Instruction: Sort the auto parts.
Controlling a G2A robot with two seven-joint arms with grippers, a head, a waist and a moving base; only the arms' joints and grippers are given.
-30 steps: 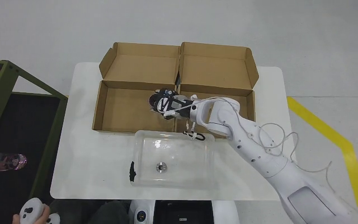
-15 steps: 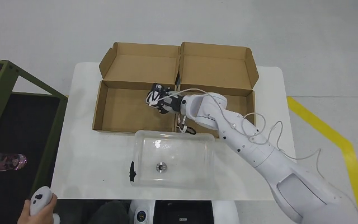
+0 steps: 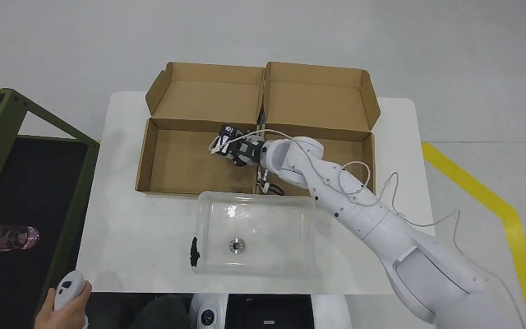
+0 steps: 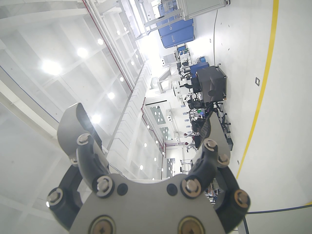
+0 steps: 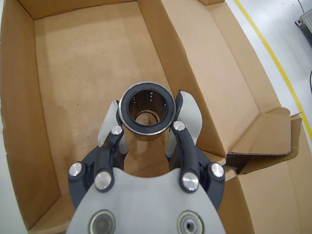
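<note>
A white table (image 3: 123,230) in a bright factory hall carries two open cardboard boxes side by side, flaps raised along their far edges, with a clear plastic bin (image 3: 215,215) just in front of them. The right gripper (image 5: 149,103) is clamped on a black-rimmed cylindrical bearing (image 5: 148,109), one finger on each side of its barrel and its hollow bore facing the wrist camera. Seen from above, the same gripper (image 3: 226,146) hangs above the left box (image 3: 177,160), near the wall it shares with the right box (image 3: 357,156); whether the bearing touches the cardboard floor cannot be told. A small round metal part (image 3: 237,244) lies on the bottom of the bin, and a black piece (image 3: 194,253) sits at the bin's left wall. The left gripper (image 4: 142,118) points roughly level out across the hall, its fingers spread apart with nothing between them
</note>
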